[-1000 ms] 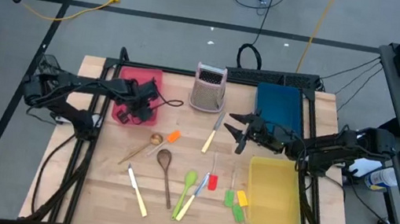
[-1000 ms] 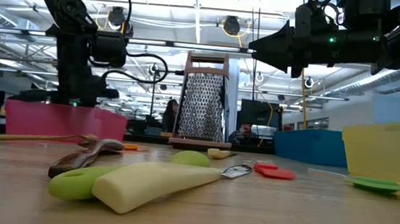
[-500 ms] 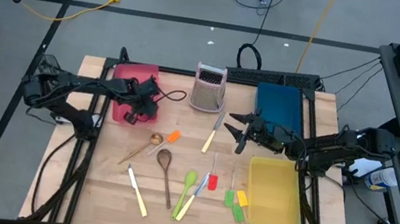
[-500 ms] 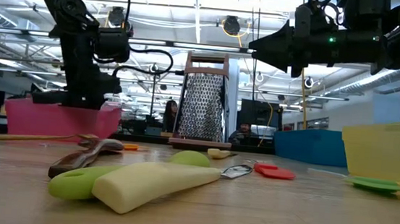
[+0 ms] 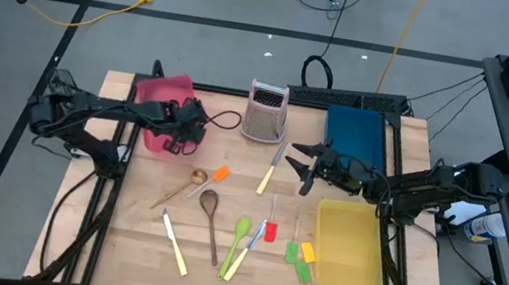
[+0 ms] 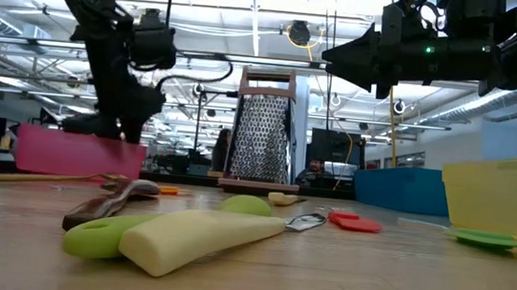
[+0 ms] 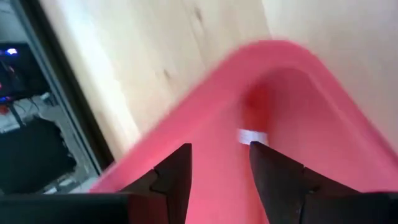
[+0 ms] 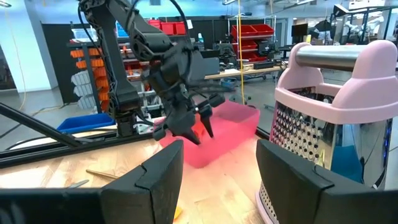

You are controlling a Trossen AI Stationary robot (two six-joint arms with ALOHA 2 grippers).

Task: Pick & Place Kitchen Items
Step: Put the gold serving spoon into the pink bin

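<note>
Left wrist view blurred: left hand fingers apart over red tray; right hand fingers apart

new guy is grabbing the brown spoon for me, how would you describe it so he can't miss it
Start at the metal grater at the back of the table and come toward the front edge. The brown spoon lies just left of the green spoon, bowl toward the grater. It is the only dark wooden piece; the spoon further left is pale-handled with a shiny round bowl.
</note>
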